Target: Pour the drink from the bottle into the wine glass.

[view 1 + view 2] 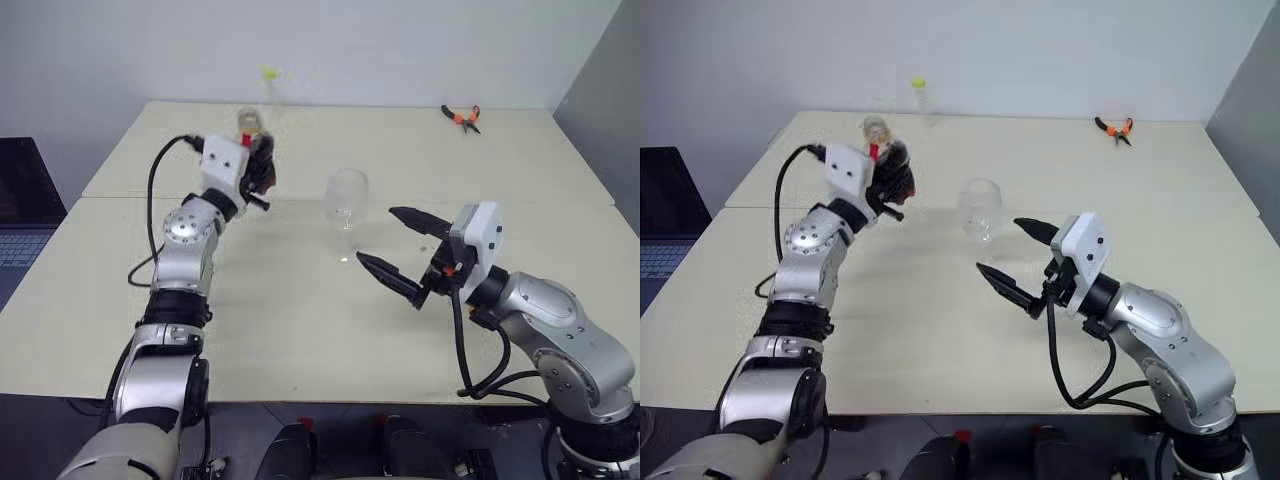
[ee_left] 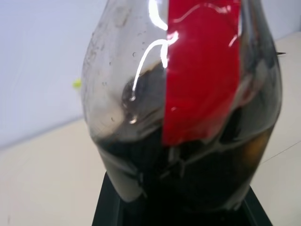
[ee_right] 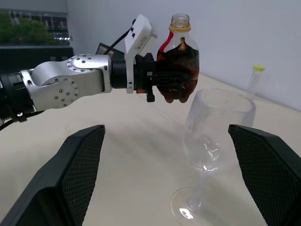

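Observation:
My left gripper [image 1: 258, 172] is shut on the bottle [image 1: 254, 148], gripping its rounded lower body. The bottle [image 3: 178, 61] is held roughly upright above the table, its mouth uncapped, with the dark drink [image 3: 181, 70] filling most of it and a red label strip [image 2: 202, 70] down its side. The wine glass [image 1: 346, 200] stands upright and empty on the table, just right of the bottle. My right gripper [image 1: 376, 234] hovers open close in front of the glass [image 3: 211, 136], its black fingers [image 3: 80, 174] spread wide to either side of it, touching nothing.
A slim clear tube with a yellow-green cap [image 1: 920, 98] stands at the table's far edge behind the bottle. Orange-handled pliers [image 1: 461, 117] lie at the far right. A laptop [image 1: 20, 220] sits off the table's left side. The pale table [image 1: 300, 330] has a seam across it.

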Controlling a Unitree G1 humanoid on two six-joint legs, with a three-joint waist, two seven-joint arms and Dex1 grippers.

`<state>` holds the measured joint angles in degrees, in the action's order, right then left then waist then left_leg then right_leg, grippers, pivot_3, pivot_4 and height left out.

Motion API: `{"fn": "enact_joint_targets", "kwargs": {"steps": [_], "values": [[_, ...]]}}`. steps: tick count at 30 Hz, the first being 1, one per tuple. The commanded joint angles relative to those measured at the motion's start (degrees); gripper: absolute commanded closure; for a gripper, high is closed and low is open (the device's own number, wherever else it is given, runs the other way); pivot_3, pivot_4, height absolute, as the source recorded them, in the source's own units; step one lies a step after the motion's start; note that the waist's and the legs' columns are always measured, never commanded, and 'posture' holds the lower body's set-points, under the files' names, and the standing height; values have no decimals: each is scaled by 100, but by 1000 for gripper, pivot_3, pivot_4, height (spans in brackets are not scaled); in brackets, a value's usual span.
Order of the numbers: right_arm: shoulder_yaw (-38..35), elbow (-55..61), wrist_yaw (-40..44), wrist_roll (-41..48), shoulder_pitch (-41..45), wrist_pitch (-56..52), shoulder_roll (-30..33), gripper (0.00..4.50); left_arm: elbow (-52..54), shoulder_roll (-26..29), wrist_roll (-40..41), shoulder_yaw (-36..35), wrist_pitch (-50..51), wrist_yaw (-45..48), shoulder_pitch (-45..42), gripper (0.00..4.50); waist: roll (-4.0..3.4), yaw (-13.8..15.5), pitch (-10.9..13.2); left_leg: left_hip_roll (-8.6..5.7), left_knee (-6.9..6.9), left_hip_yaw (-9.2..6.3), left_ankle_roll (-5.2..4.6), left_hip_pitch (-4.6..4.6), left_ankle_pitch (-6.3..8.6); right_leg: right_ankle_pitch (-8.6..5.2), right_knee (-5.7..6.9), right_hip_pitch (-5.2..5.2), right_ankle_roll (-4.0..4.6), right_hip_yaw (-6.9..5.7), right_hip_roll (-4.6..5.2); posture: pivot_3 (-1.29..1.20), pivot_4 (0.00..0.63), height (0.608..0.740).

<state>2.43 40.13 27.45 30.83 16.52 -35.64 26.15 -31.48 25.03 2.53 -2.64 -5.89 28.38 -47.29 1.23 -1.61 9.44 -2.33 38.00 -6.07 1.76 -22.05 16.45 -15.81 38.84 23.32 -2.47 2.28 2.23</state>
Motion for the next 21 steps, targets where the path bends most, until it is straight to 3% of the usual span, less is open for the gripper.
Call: {"fn": "enact_joint_targets", "kwargs": {"steps": [1,4,10,21], "values": [[107,37,-222,-207,134,130,-138,0,83,208,-451,350,-645,178,-351,3737,0,-15,0,0,-2,1,0,1,0,0,0,0,0,2,0,0,150,740],[266,-217,-446,-503,269,185,-336,0,-207,320,-831,666,-1207,254,-527,3744,0,-17,0,2,-3,0,0,2,0,0,1,2,0,1,-1,0,150,740],[737,-703,-684,-1145,484,403,-672,0,-1199,525,-1938,1268,-2404,-461,-1008,3744,0,-21,0,-2,-2,3,-1,1,0,0,4,8,0,4,-4,0,150,740],[978,-1055,-887,-1596,762,318,-1157,0,-2188,724,-3176,1811,-3384,-1873,-1516,3757,0,-19,0,-6,-1,3,-2,-10,0,0,11,24,0,5,-4,0,150,740]]}}
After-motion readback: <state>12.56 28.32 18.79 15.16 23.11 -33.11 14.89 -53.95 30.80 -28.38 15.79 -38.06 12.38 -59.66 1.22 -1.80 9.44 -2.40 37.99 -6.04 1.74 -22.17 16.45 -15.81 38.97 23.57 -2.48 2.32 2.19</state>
